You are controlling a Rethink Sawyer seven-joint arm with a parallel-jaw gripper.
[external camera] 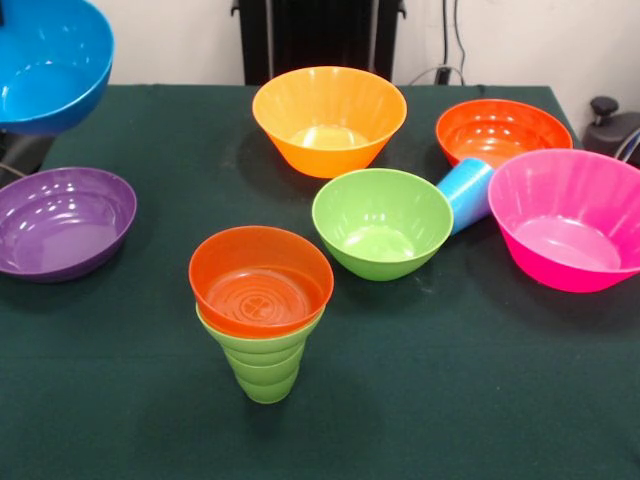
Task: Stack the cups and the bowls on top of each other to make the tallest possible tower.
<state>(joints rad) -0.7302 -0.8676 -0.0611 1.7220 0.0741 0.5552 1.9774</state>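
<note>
Stacking has begun, I judge: a small orange bowl (pixel 261 281) sits upright in the mouth of the lime green cup (pixel 262 365), which stands near the front of the counter (pixel 120 400). That is the only tower so far, two pieces high.

My gripper is closed on the blue bowl.

The rest, save the blue bowl, lies loose. A green bowl (pixel 382 222) rests just behind and to the right of the tower. The light blue cup (pixel 466 192) lies tipped on its side between that green bowl and the pink bowl (pixel 568 219), seemingly touching both. A yellow-orange bowl (pixel 329 119) stands farther back in the middle, and a wide orange bowl (pixel 503 131) sits behind the blue cup. The purple bowl (pixel 64 221) rests near the left edge, well apart from the tower. A blue bowl (pixel 50 62) shows at the top left corner; it hangs in the air, held in my gripper.

Next I would add a piece to the small orange bowl. The green bowl is nearest, but it looks wider than its would-be seat, so it must be centred carefully or the narrow cup below may tip.
</note>
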